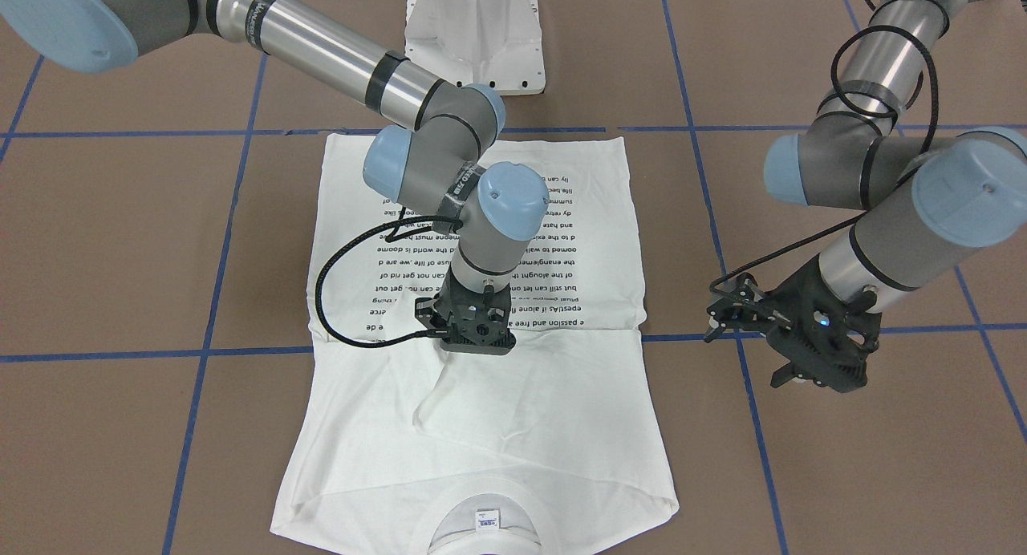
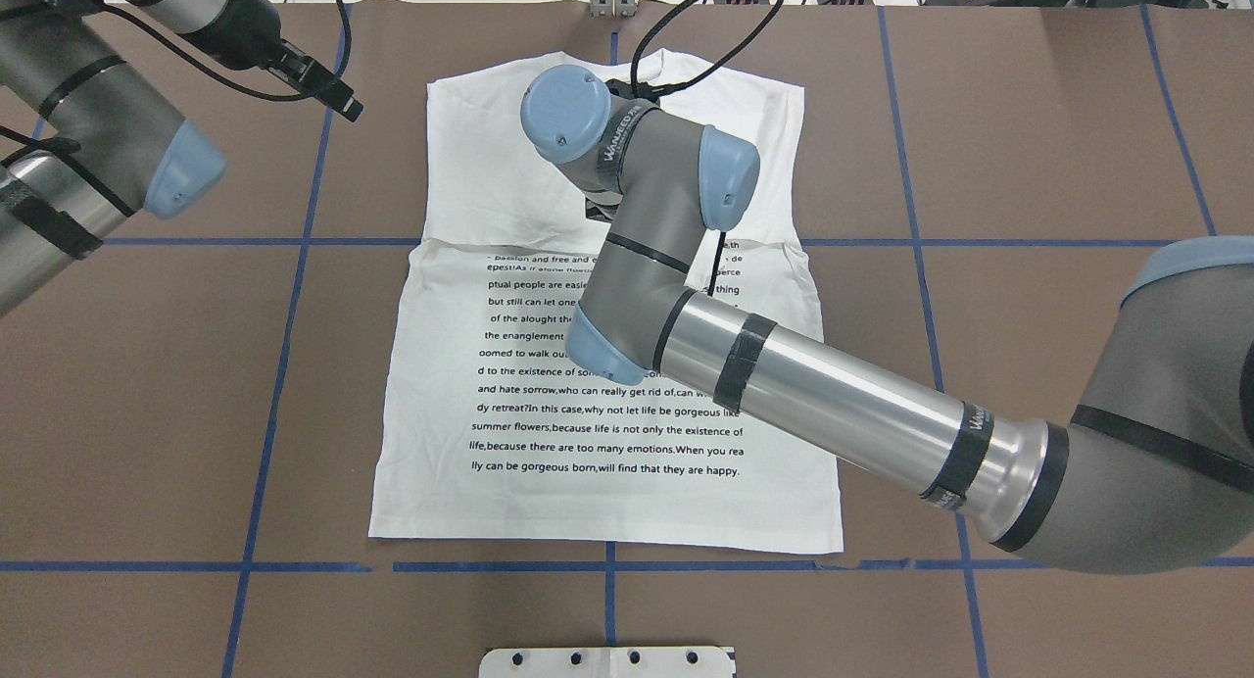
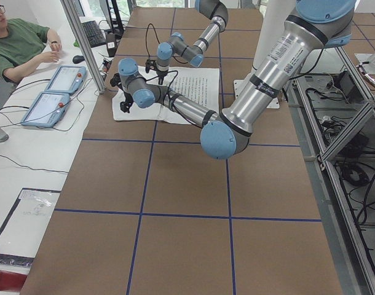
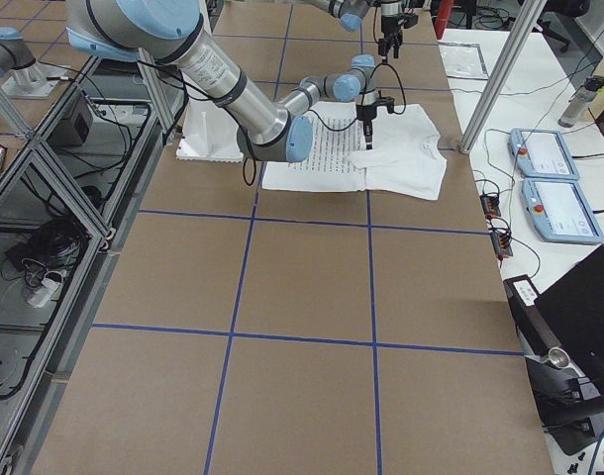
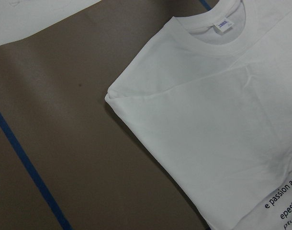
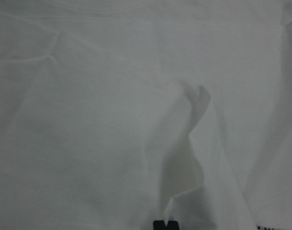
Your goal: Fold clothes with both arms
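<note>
- The shirt [image 1: 562, 411] lies flat on the brown desk [image 1: 120, 258], text side up.
- The right hand [image 1: 475, 342] pinches a raised fold at the shirt's middle.
- The left hand [image 1: 802, 374] hovers beside the shirt; it is open and empty.

Right arm [image 1: 449, 114], left arm [image 1: 899, 226], silver tubes [image 1: 321, 46], grey joints [image 1: 842, 166], light-blue round caps [image 1: 513, 198], looping black braided cables [image 1: 318, 292], black bands [image 1: 383, 78], white lettering [image 2: 617, 134] on collars

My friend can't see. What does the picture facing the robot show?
The robot's right gripper pinches up the middle of a white T-shirt spread on a brown table. The left arm hangs beside the shirt, holding nothing.
</note>
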Action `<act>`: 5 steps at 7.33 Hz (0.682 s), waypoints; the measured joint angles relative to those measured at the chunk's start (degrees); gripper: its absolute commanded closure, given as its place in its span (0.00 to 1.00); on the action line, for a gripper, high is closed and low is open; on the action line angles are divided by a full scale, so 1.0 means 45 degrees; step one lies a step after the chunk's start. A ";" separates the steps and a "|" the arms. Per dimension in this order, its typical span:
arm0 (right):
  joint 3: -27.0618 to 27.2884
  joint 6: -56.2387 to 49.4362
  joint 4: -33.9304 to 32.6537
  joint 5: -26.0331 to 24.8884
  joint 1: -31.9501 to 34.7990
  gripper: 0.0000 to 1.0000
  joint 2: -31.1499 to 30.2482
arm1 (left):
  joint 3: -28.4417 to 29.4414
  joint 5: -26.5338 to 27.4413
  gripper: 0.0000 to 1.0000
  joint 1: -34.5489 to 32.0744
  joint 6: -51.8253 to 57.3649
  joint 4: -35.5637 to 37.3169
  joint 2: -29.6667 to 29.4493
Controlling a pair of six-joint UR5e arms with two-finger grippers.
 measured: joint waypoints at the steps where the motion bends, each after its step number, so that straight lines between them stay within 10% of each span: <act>1: 0.0832 -0.0181 -0.0297 0.0029 0.0211 1.00 -0.0590 | 0.0004 0.0000 0.00 0.0015 -0.0004 0.0000 0.0000; 5: 0.3234 -0.1773 -0.0890 0.0065 0.0991 1.00 -0.2820 | 0.0001 0.0000 0.00 0.0033 -0.0011 0.0000 -0.0005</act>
